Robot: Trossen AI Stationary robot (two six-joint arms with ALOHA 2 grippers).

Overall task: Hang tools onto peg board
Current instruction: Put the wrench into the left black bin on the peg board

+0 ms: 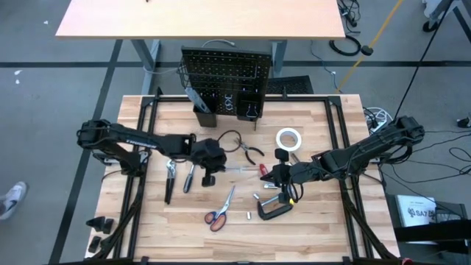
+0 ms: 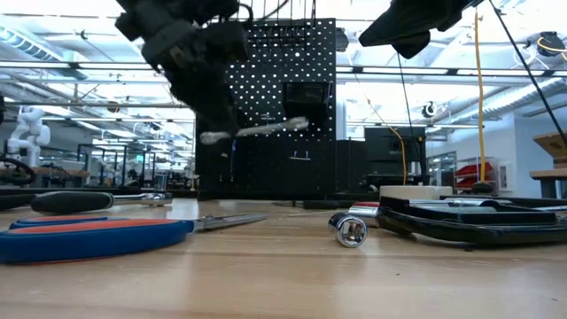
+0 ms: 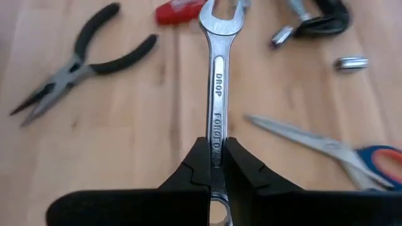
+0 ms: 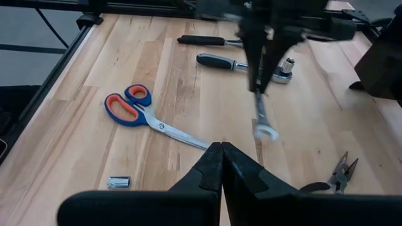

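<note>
My left gripper (image 1: 215, 166) is shut on a silver open-end wrench (image 3: 217, 75) above the middle of the table; the wrench also shows in the low view (image 2: 257, 130) and the right wrist view (image 4: 260, 113). My right gripper (image 4: 221, 157) is shut and empty, above the table near the red screwdriver (image 1: 263, 169). The black peg board (image 1: 224, 73) stands upright at the table's far edge. Pliers (image 1: 249, 149), a white tape roll (image 1: 288, 138), orange-handled scissors (image 1: 221, 210), a black C-clamp (image 1: 274, 209) and a ratchet (image 1: 189, 177) lie flat on the tabletop. My left gripper pinches the wrench's flat shank (image 3: 216, 141) between its two fingers, near the ring end, which shows behind the fingertips (image 3: 217, 213). The fingers point steeply down across the wrench, tilted somewhat toward the table's right. The wrench is lifted clear of the table, about level, its open end (image 3: 220, 19) leading.
Small silver sockets (image 1: 248, 215) lie near the scissors and the C-clamp. A dark-handled tool (image 1: 170, 182) lies left of the ratchet. Black bins (image 1: 246, 110) sit along the peg board's lower edge. A second table (image 1: 199, 18) stands beyond the board.
</note>
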